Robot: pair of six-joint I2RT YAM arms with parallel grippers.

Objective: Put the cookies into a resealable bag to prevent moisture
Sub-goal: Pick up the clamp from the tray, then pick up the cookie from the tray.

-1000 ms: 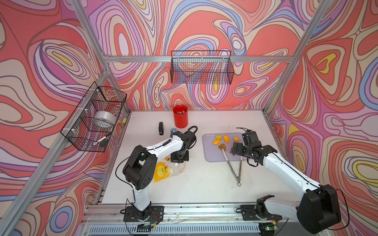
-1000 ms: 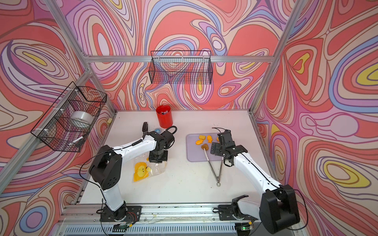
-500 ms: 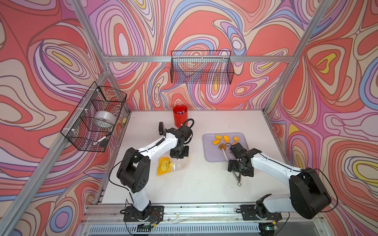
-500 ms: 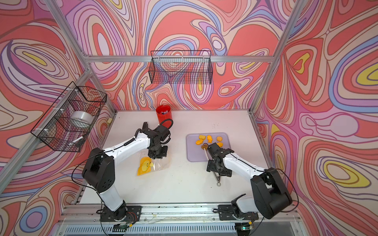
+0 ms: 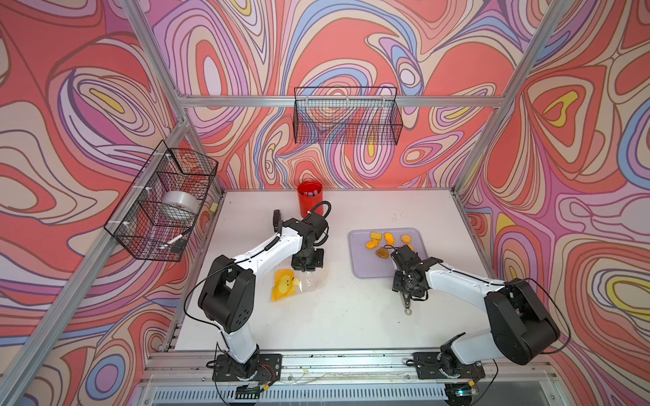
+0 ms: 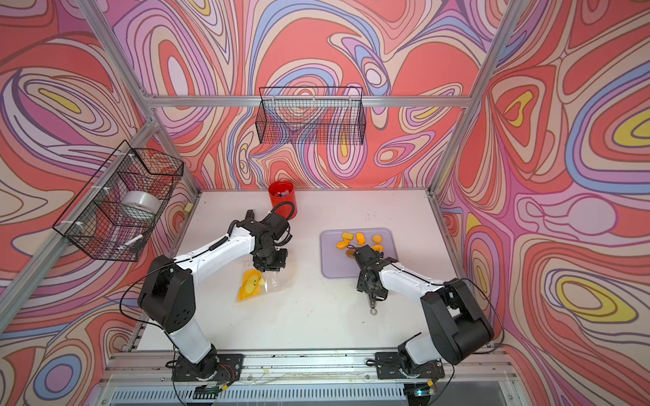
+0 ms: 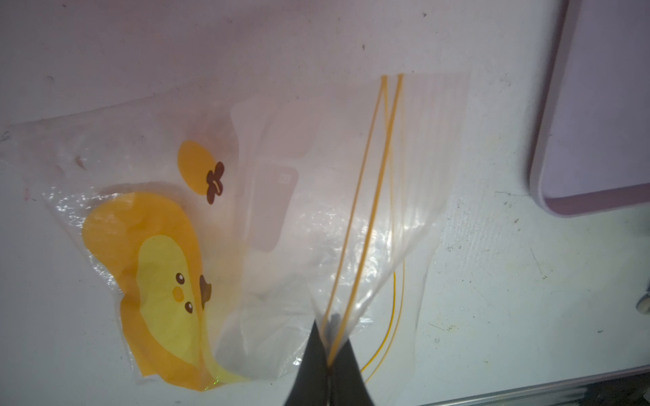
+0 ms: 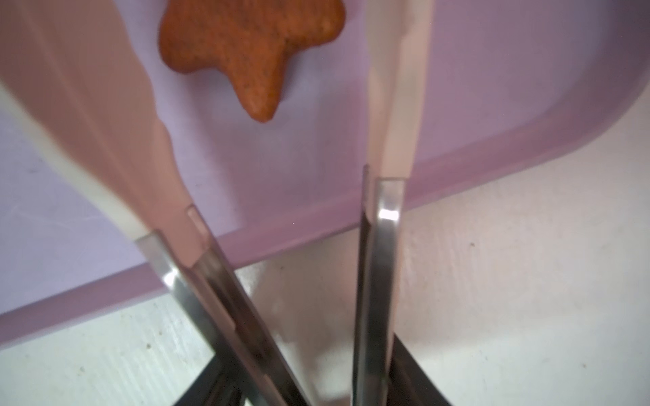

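Observation:
Several orange and brown cookies (image 5: 388, 238) (image 6: 359, 238) lie on the lilac tray (image 5: 369, 269) (image 6: 334, 267). A brown star cookie (image 8: 246, 42) shows on the tray (image 8: 492, 88) in the right wrist view. The clear resealable bag (image 5: 295, 283) (image 6: 260, 283) (image 7: 281, 211) with its yellow cartoon face rests on the table. My left gripper (image 5: 306, 269) (image 7: 329, 365) is shut on its zip edge and lifts that end. At the tray's front edge my right gripper (image 5: 407, 288) (image 8: 309, 372) clasps both arms of metal tongs (image 5: 407, 305) (image 8: 381, 246), whose pink tips reach over the tray.
A red cup (image 5: 309, 198) stands at the back of the table, with a small black object (image 5: 276, 215) to its left. A wire basket (image 5: 346, 116) hangs on the back wall. Another on the left wall holds a tape roll (image 5: 179, 205).
My right gripper has come from over the tray's cookies down to the tongs near the front edge, and its fingers have narrowed onto them. The left gripper keeps its hold on the bag.

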